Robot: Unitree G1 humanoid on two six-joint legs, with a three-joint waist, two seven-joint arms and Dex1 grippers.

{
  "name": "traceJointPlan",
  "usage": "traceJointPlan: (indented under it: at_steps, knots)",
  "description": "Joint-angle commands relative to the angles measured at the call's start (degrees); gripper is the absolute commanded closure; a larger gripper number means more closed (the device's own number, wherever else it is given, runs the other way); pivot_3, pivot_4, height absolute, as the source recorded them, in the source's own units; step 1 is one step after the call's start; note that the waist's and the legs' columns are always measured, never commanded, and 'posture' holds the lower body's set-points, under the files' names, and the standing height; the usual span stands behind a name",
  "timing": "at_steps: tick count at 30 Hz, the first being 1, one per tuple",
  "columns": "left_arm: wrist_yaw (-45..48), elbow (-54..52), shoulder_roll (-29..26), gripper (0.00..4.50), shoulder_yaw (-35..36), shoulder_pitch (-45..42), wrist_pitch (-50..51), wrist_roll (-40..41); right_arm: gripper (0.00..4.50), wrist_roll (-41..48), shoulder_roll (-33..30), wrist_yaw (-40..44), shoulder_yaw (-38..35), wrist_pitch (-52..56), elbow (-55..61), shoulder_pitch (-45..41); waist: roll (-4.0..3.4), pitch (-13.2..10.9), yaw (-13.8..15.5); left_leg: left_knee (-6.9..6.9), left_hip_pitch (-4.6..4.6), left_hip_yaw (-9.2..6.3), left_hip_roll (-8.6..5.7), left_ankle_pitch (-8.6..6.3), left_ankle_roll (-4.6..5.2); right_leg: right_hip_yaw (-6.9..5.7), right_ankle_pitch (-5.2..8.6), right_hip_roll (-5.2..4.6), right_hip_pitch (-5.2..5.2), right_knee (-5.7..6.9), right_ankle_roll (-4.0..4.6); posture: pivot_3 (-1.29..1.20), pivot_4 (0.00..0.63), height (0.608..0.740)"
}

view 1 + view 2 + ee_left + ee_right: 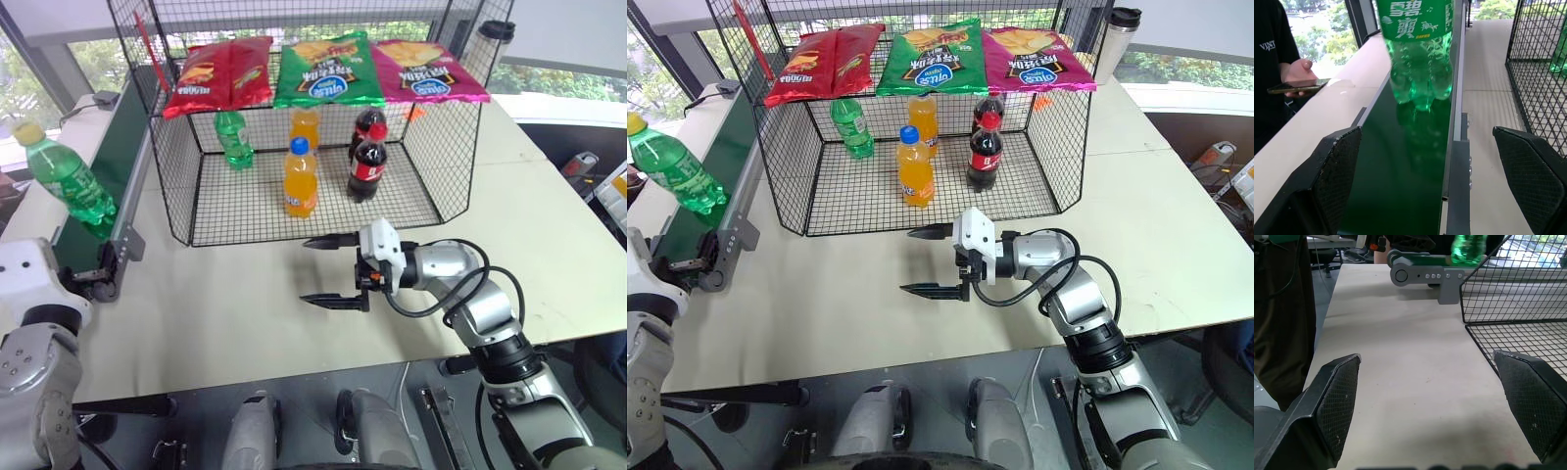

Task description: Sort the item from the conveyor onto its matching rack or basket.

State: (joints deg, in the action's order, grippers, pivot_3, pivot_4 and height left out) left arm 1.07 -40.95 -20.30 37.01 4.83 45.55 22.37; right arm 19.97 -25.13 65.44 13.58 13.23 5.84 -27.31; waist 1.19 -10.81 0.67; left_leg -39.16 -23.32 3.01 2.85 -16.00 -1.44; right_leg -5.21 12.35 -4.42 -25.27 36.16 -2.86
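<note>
The left gripper point(1425, 181) sits at the near end of the conveyor point(1400, 186), its two black fingers point(1334, 171) spread wide and holding nothing; the belt runs away between them. A little further up the belt stands the green bottle point(67, 182) with its yellow cap, upright, clear of both fingers — not yet grasped.

The right gripper point(328, 270) hovers over the table point(225, 313) just in front of the open side of the wire cage point(176, 196), pointing sideways toward the conveyor. Its fingers are also wide apart and empty.

The conveyor lies along the table's left edge, with the cage just beside it toward the middle. Inside the cage, on the grid floor, stand another green bottle point(233, 139) at the back left, two orange bottles point(300, 178) in the middle and two cola bottles point(367, 164) to the right. Three snack bags point(327, 69) — red, green, pink — lie across its top.

Beyond the conveyor, a person's hand point(1299, 73) holds a phone point(1297, 86).
</note>
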Motion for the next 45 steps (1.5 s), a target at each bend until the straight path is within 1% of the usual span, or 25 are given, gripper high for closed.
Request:
traceJointPlan:
  at_steps: [1, 12, 16, 17, 19, 20, 21, 27, 31, 35, 40, 42, 45]
  knots:
    - [-0.4, -0.9, -0.9, 0.05, 1.4, -0.3, -1.8, -1.0, 0.0, -0.6, 0.5, -0.4, -0.2, -1.8, -0.2, -0.9, 0.0, 0.0, 0.0, 0.0, 0.0, 0.0, 0.0, 0.0, 0.0, 0.0, 0.0, 0.0, 0.0, 0.0, 0.0, 0.0, 0.15, 0.74]
    - [-2.4, 1.1, -1.5, 0.05, 2.8, -2.4, -3.2, -3.0, 0.0, -1.4, 0.4, -0.4, -0.1, -3.1, -1.3, -0.4, 0.0, 0.0, 0.0, 0.0, 0.0, 0.0, 0.0, 0.0, 0.0, 0.0, -0.02, 0.0, 0.0, 0.0, -0.03, 0.0, 0.15, 0.74]
    - [-2.2, 2.0, -1.3, 0.05, 1.8, -2.5, -3.6, -3.0, 0.0, -1.7, 0.5, -0.6, -0.3, -3.2, -1.6, -0.5, 0.0, 0.0, 0.0, 0.0, 0.0, 0.0, 0.0, 0.0, 0.0, 0.0, -0.04, 0.0, 0.01, 0.0, -0.06, 0.0, 0.15, 0.74]
    - [-2.0, 2.1, -1.1, 0.28, 1.4, -2.1, -3.9, -3.1, 0.0, -1.7, 0.5, -0.6, -0.3, -3.2, -1.6, -0.6, 0.0, 0.0, 0.0, 0.0, 0.0, 0.01, 0.0, 0.0, 0.0, 0.0, -0.04, 0.0, 0.01, 0.0, -0.07, 0.0, 0.15, 0.74]
    - [-1.4, 1.9, -0.8, 0.9, 0.7, -1.4, -4.8, -3.3, 0.0, -1.8, 0.5, -0.7, -0.3, -3.3, -1.8, -0.7, 0.0, 0.0, 0.1, 0.0, 0.0, 0.01, 0.0, 0.0, 0.0, 0.0, -0.06, -0.01, 0.01, 0.0, -0.11, 0.0, 0.15, 0.74]
    - [-1.3, 1.6, -0.6, 1.33, 0.6, -1.1, -5.1, -3.4, 0.0, -1.8, 0.4, -0.7, -0.3, -3.4, -1.8, -0.7, 0.0, 0.0, 0.1, 0.0, 0.0, 0.01, 0.0, 0.0, 0.0, 0.0, -0.06, -0.01, 0.01, 0.0, -0.11, 0.0, 0.15, 0.74]
    - [-0.9, 1.3, -0.7, 1.61, 0.4, -0.8, -5.7, -3.3, 0.0, -1.9, 0.3, -0.8, -0.4, -3.5, -1.8, -0.7, 0.0, 0.0, 0.1, 0.0, 0.0, 0.01, 0.0, 0.0, 0.0, 0.0, -0.06, -0.01, 0.01, 0.0, -0.11, 0.0, 0.15, 0.74]
    - [-1.2, -1.9, -0.9, 1.62, 2.2, -2.9, -5.1, -0.6, 0.0, -1.6, 0.0, -1.0, -0.3, -2.5, -1.0, -0.9, 0.0, 0.0, 0.1, -0.01, 0.0, 0.0, 0.0, 0.0, 0.0, 0.0, 0.0, -0.01, 0.01, 0.0, 0.01, 0.0, 0.15, 0.74]
    - [-2.1, -3.7, -2.6, 1.62, 4.0, -5.2, -4.8, 0.2, 0.0, -1.0, 0.0, -1.4, -0.7, -1.2, -0.3, -1.3, 0.02, 0.0, 0.0, 0.0, -0.03, -0.01, 0.0, 0.0, 0.0, -0.01, -0.07, -0.01, 0.0, -0.02, -0.12, 0.0, 0.15, 0.74]
    - [-1.0, -7.2, -4.9, 1.62, 4.6, -8.5, -1.6, 5.6, 0.0, -0.7, 0.3, -3.2, -1.6, 0.6, 0.1, -2.2, 0.02, 0.0, 0.0, 0.0, -0.02, 0.0, 0.0, 0.0, 0.0, 0.0, -0.08, 0.0, 0.0, -0.01, -0.12, 0.0, 0.15, 0.74]
    - [0.9, -9.9, -6.8, 1.62, -0.1, -9.4, 1.6, 9.8, 0.0, -2.5, 1.7, -8.4, -2.2, 1.8, -1.4, -3.7, 0.02, 0.0, 0.0, 0.0, -0.03, 0.01, -0.01, 0.0, 0.0, 0.01, -0.08, -0.02, 0.0, -0.02, -0.13, 0.0, 0.15, 0.74]
    - [0.9, -9.3, -5.8, 1.62, -3.5, -10.7, 1.9, 11.2, 0.0, -3.4, 2.3, -10.6, -2.1, 2.8, -2.7, -4.7, 0.02, 0.0, 0.1, 0.0, -0.01, 0.0, -0.01, 0.0, -0.01, 0.01, -0.08, 0.0, 0.0, 0.01, -0.12, 0.0, 0.15, 0.74]
    - [0.3, -7.6, -4.1, 1.62, -10.0, -12.9, 1.6, 10.4, 0.0, -5.9, 1.6, -11.9, -0.9, 3.2, -3.8, -5.0, 0.02, 0.0, 0.1, -0.01, -0.01, 0.0, -0.02, 0.01, -0.02, 0.01, -0.09, 0.0, 0.03, 0.01, -0.12, 0.0, 0.15, 0.74]
